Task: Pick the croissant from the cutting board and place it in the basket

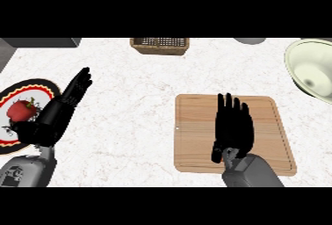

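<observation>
A: Status of right hand (231, 129)?

B: Positioned over the cutting board (271, 132), palm down, covering the board's middle strip. Fingers (227, 105) extended straight, pointing toward the far edge of the tabletop (130, 110). Not curled round anything visible. Grey right forearm (254, 173) entering from the lower edge, crossing the board's near side.

A: Location of croissant?

B: Cannot tell. Bare wood only on either side of the hand; anything beneath the palm hidden from the head view.

A: Status of left hand (57, 112)?

B: Resting at the left, above the tabletop, wrist end overlapping the right rim of a plate (40, 84). Fingers straight and relaxed, aimed up and to the right. Holding nothing. Left forearm (26, 169) in the lower-left corner.

A: Contents of plate?

B: One red item (21, 110) with a small green stem, kind not identifiable. Dark outer rim, yellow wavy ring inside it.

A: Location of basket (160, 45)?

B: At the far edge of the tabletop, near the centre, well apart from the cutting board and from both hands. Brown woven wall, dark mesh interior; contents not discernible.

A: Other items?

B: Pale bowl (312, 68) at the far right, partly cut off by the view's edge, just beyond the board's far right corner. Small grey object (250, 40) at the top edge between basket and bowl. Dark grey block (39, 42) in the upper-left corner.
</observation>
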Controlling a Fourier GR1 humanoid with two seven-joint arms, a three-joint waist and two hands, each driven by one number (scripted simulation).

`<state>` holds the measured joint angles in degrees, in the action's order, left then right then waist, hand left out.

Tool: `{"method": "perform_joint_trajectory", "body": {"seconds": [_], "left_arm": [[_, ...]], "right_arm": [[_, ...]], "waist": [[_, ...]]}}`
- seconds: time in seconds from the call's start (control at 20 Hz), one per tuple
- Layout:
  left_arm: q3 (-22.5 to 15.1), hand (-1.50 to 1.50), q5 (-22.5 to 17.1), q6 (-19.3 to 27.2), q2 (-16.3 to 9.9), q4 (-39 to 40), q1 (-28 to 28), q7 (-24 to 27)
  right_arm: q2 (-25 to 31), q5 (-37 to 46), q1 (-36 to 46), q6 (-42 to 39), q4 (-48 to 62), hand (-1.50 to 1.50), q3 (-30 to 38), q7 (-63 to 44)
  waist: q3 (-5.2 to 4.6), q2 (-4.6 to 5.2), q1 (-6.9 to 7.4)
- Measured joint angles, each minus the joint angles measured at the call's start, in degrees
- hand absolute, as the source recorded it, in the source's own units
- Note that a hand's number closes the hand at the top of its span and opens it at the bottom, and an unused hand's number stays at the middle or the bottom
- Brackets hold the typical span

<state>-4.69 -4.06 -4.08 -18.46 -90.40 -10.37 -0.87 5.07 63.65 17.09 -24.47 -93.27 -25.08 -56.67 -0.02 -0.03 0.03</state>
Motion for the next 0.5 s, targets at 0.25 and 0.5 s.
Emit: {"method": "perform_joint_trajectory", "body": {"seconds": [0.25, 0.5], "left_arm": [[0.6, 0.0, 0.9, -0.9, 0.8, -0.7, 1.0, 0.1], [0.7, 0.0, 2.3, -1.1, 2.2, 0.0, 0.1, 0.0]], "right_arm": [[-1.8, 2.8, -0.8, 0.4, 2.8, -1.5, 1.3, 0.9], [-2.6, 4.4, -0.6, 0.5, 6.6, -1.5, 3.5, 1.9]], "waist": [[0.01, 0.01, 0.04], [0.02, 0.03, 0.03]]}}
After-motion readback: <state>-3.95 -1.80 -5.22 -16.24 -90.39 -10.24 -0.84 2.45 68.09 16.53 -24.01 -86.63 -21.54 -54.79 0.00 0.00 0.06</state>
